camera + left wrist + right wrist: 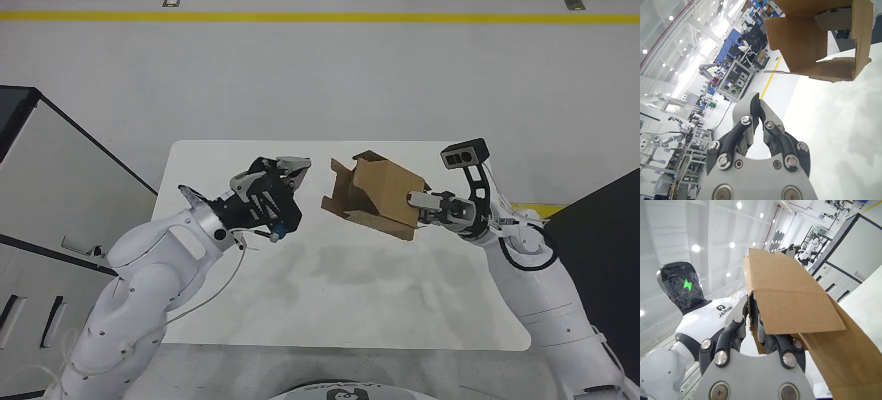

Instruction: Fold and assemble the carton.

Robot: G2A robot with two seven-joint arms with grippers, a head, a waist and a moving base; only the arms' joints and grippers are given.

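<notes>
Right claw [752,321] is clenched on one end of the carton [375,190], pinching a thin cardboard wall between its fingers. Left claw [756,103] is pinched closed with nothing in it. It sits near the carton's other end and does not touch it.

The carton is a brown box, tipped to one side, over the back half of the white desk [400,300], between the two claws. Its open end faces the left claw, and the flaps there stick out loose. Its low corner hangs clear of the desk.

The carton looks light, since one claw seems to carry it by an edge. Cardboard is stiff on its flat walls but bends easily at the fold lines. The edges look a bit torn, so a hard pinch could crush or rip it. I think a good place to take hold is the middle of a loose flap, so it folds in while the right claw holds the box steady.
</notes>
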